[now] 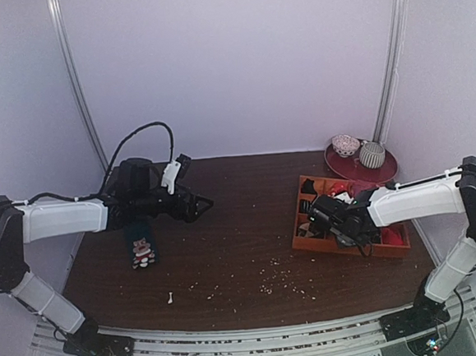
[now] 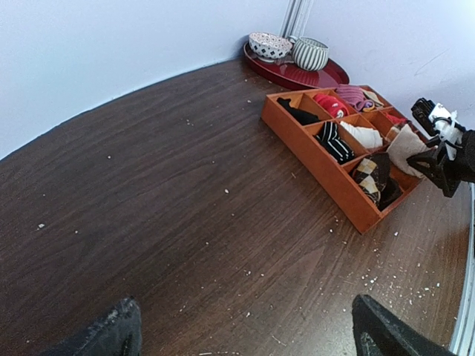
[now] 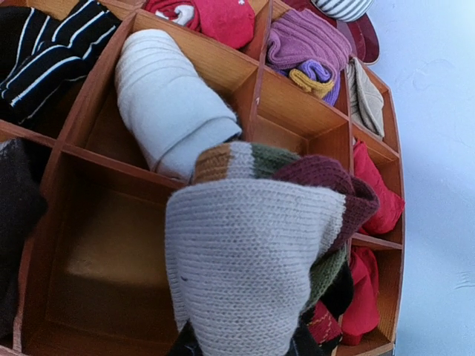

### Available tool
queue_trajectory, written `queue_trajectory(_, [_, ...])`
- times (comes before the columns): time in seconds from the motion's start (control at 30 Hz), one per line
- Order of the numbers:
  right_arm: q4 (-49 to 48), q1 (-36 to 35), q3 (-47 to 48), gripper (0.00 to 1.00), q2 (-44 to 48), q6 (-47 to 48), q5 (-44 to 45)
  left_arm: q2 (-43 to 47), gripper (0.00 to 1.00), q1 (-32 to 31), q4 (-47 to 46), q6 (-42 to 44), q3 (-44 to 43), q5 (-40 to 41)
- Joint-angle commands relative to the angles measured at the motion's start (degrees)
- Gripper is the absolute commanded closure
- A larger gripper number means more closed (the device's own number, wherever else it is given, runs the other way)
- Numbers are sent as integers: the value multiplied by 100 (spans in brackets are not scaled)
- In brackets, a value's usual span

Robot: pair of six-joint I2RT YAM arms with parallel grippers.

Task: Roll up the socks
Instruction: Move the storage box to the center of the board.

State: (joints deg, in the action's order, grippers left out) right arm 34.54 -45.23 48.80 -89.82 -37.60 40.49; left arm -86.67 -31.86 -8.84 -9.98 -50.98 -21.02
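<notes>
The socks are a rolled cream knitted bundle with tan, green and dark-red bands at its far end. My right gripper is shut on the bundle, its dark fingertips showing at both lower sides. It holds the bundle just over the orange divided tray, beside an empty compartment. The left wrist view shows the same cream bundle in the right gripper at the tray's far side. My left gripper hangs open over bare table, far left of the tray.
The tray's other compartments hold a white roll, a black-white striped bundle, red socks and a purple bundle. A small dark patterned sock lies under the left arm. A red plate with two bowls stands back right. Crumbs dot the table.
</notes>
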Motion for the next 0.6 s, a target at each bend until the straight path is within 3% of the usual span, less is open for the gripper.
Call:
queue_trajectory(0.0, [-890,-59,3,100,-608,173,-1410,147,2,8,-106,-7,41,-52])
queue_trajectory(0.57, [500,-195,1159,100,-392,318,-578,10,2,6,-32,35,-42,-103])
